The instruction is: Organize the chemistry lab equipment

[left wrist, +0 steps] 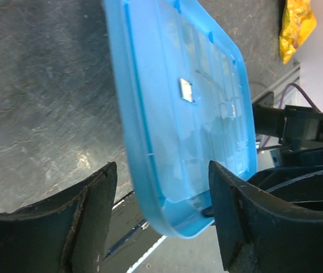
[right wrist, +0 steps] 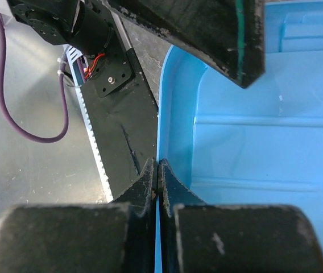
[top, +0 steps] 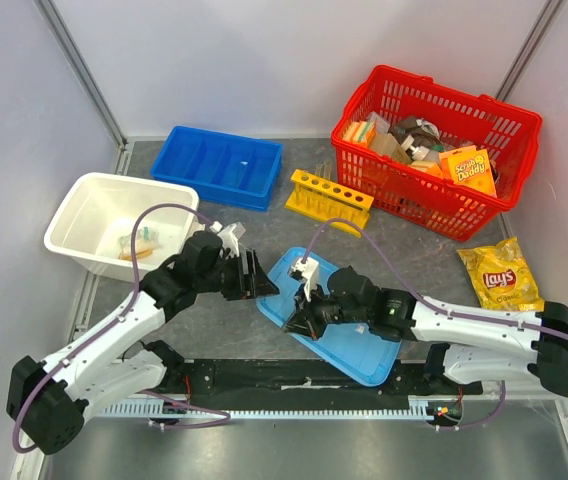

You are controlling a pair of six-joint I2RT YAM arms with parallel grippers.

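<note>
Half-hidden blue lid [top: 356,356] (under right gripper [top: 300,321])

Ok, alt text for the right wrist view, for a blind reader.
The right gripper has its fingers shut on the rim of a light blue tray. To the left lie a black mounting rail and a looping purple cable.

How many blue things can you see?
2. A dark blue box with dividers sits at the back, left of the yellow rack. A light blue lid is in the middle, its edge pinched by the right gripper. The full red basket could hide more.
</note>
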